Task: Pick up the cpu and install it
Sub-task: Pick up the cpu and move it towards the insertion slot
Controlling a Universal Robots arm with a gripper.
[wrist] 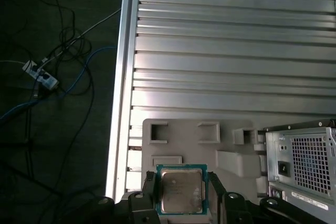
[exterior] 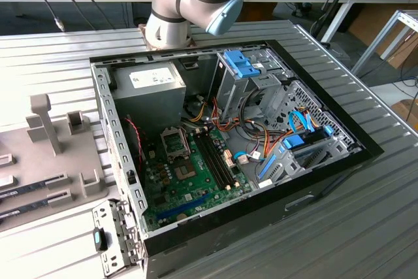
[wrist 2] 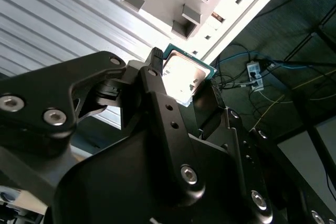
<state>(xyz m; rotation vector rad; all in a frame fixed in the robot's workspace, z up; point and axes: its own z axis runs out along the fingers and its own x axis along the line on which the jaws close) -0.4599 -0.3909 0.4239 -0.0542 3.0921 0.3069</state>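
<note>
Holds the cpu (wrist: 181, 192) clamped by two opposite edges in the jaws of the gripper (wrist: 181, 182) — grey moulded tray (wrist: 194, 148), slatted table (wrist: 231, 51) and computer case (wrist: 302, 156) beyond.

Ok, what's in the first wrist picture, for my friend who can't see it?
Black jaws grip a small silver square chip with a green rim by two opposite edges, over a grey plastic holder. Beyond lie a ribbed metal table, the corner of a computer case and tangled cables on a dark floor.
</note>
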